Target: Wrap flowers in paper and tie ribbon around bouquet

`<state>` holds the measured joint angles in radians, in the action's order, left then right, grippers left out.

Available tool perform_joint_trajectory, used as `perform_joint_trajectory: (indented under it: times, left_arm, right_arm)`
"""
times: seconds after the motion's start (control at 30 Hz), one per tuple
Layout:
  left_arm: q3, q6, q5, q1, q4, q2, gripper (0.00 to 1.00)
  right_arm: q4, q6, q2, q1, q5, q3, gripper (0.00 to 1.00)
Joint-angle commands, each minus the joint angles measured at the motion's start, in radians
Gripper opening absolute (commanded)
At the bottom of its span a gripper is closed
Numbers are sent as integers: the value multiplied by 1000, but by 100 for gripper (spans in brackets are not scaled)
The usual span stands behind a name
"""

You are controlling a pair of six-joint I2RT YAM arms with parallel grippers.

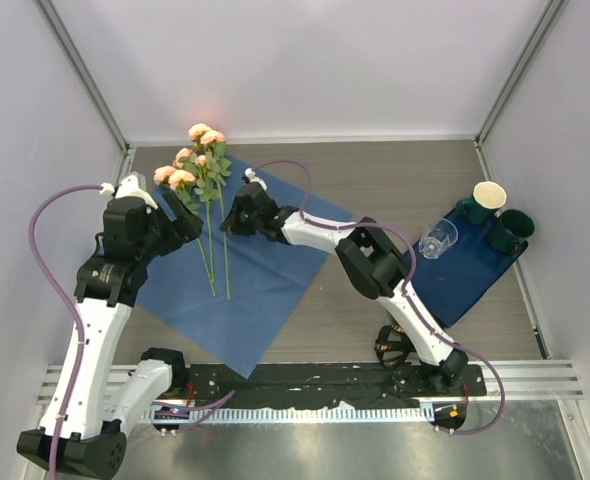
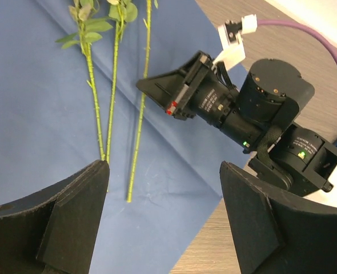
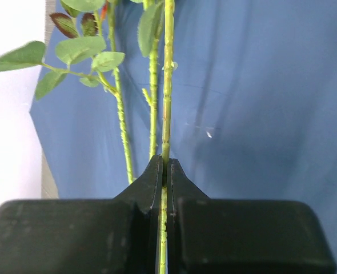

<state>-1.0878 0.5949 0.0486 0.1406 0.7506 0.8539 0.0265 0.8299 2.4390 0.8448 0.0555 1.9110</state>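
Wood-grain desk (image 1: 395, 180), pale walls. Thin blue paper (image 1: 265, 285) lay flat, softly creased. Flowers (image 1: 197, 165), peach blooms on thin, knobbly green stems, lay on it, heads past its far edge. Right tool (image 3: 164, 171) was clenched on one stem; only its own wrist view showed the pinch. Left tool (image 2: 163, 171) was released, jaws wide, grasping nothing, high beside the blooms.

Crowded far-left corner
We see the flowers (image 1: 207, 165) on the paper (image 1: 265, 290) hemmed by the left gripper (image 2: 163, 165), spread beside the blooms, and the right gripper (image 3: 164, 162), pinched on a stem. The right arm (image 1: 370, 260) bridges the tabletop's (image 1: 395, 170) middle; cups (image 1: 490, 195) and a glass (image 1: 438, 238) on the mat (image 1: 470, 285) crowd its right edge. Bare wood shows along the far edge.
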Motion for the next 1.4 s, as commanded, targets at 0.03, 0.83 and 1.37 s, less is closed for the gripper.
perform_joint_trajectory:
  times: [0.03,0.83,1.37]
  left_arm:
    - [57,34,-118,-4,-80,5,82]
    - [127,22,-107,-1,-79,16,82]
    - [207,23,-113,-4,-120,46,83]
  right_arm:
    - [-93,72,35,8,23,152,0]
    - [15,41,114,2,10,233,27]
    - [151,-61,69,-10,-3,263,38]
